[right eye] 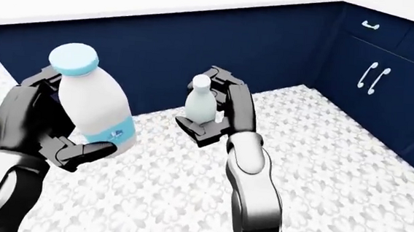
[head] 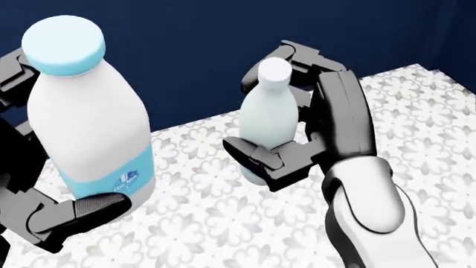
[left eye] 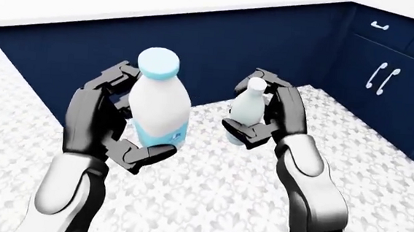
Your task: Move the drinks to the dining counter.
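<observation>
I hold two drinks upright, up off the floor. A large white bottle with a light-blue cap and blue label sits in my left hand, whose black fingers wrap round its body. My right hand is shut on a smaller plain white bottle with a white cap. In the head view the large bottle fills the left side and the small bottle stands at the centre, a gap between them.
A long dark-blue counter wall with a white top crosses the upper picture. Dark-blue cabinets with silver handles stand at the right. The white patterned tile floor spreads below my arms.
</observation>
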{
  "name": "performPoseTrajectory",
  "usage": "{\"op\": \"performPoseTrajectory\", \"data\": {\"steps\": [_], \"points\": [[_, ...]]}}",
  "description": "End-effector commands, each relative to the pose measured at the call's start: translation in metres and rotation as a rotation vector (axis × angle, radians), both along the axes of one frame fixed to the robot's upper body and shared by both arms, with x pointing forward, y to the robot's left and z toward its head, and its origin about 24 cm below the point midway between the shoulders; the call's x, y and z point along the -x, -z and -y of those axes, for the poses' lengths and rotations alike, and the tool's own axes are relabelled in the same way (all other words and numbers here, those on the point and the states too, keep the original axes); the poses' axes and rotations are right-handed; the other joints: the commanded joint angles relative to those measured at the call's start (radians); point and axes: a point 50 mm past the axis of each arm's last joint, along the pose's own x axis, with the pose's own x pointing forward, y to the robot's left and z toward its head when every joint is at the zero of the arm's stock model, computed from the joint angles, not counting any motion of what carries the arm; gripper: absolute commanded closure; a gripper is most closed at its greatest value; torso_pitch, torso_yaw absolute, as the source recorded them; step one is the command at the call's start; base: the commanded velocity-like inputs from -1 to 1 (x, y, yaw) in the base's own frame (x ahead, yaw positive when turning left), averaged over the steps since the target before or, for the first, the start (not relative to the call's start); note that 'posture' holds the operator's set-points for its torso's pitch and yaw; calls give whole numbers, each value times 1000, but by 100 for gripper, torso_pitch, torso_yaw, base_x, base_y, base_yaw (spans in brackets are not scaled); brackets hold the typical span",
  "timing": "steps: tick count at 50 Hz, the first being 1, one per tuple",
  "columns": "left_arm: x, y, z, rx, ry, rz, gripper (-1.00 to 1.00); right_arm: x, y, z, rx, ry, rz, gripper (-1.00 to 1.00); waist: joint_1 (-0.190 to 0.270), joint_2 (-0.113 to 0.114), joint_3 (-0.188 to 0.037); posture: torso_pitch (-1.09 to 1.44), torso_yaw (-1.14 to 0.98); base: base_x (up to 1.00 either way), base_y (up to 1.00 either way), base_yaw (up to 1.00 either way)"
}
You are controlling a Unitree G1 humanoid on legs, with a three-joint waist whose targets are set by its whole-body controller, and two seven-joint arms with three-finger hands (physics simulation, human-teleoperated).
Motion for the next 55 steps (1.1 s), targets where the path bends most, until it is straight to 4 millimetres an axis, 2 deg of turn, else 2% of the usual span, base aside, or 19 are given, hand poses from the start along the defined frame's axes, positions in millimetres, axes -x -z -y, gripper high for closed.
{"op": "performPoseTrajectory", "data": {"steps": [1,8,11,17,19,20,21,23,24,25,27,37,41,42,50,52,53,54,55], "points": [[6,-13,0,-4,-6,93,100,7,-21,-7,-24,-50,127,100,5,-1,-20,0,0,0,0,100],[5,-12,1,-3,-4,92,100,7,-21,-7,-26,-52,125,100,10,69,-5,0,0,0,0,100],[4,-11,0,-3,-5,91,100,7,-21,-7,-26,-52,125,100,18,131,-20,0,0,0,0,100],[4,-12,1,-4,-4,92,100,6,-20,-7,-31,-50,125,100,40,69,-19,0,0,0,0,100],[4,-13,0,-4,-4,92,100,6,-20,-7,-25,-47,125,100,4,48,-5,0,0,0,25,50],[3,-12,0,-4,-5,91,100,6,-21,-6,-39,-40,126,100,11,12,10,0,0,0,0,0],[4,-11,0,-2,-5,91,100,6,-22,-5,-42,-39,126,100,20,14,20,0,0,0,0,0],[3,-10,0,-1,-6,89,100,6,-23,-4,-43,-29,128,100,27,-30,2,0,0,0,0,0],[3,-10,0,-2,-7,89,100,5,-23,-3,-38,-21,125,100,24,-9,5,0,0,0,0,0],[3,-11,-1,-2,-8,90,100,5,-23,-3,-33,-19,126,100,13,4,-24,0,0,37,-5,0],[1,-12,-3,0,-13,90,100,5,-24,-4,-32,-19,126,100,2,20,50,0,0,75,-14,0],[0,-14,-6,-3,-22,91,100,6,-28,-6,-16,-23,134,100,-31,80,31,0,0,81,-3,0],[1,-15,-5,-5,-20,94,100,7,-30,-7,-9,-25,139,100,-36,157,27,0,0,82,0,0],[2,-16,-5,-6,-20,95,100,7,-30,-7,-8,-27,140,100,-36,117,49,0,0,83,0,0],[-3,-21,-8,-20,-29,93,100,4,-37,-6,1,-27,140,100,6,71,-22,0,0,82,0,0],[-5,-22,-8,-28,-27,88,100,5,-40,-6,7,-29,140,100,12,40,-33,0,0,82,0,0],[-8,-20,-8,-33,-24,83,100,5,-41,-6,15,-34,136,100,8,1,-37,0,0,83,0,0],[-9,-20,-8,-36,-22,80,100,4,-41,-6,15,-34,137,100,0,28,-7,0,0,81,0,0],[-11,-19,-10,-39,-26,74,100,5,-42,-6,13,-35,136,100,4,14,39,0,0,83,0,0]]}}
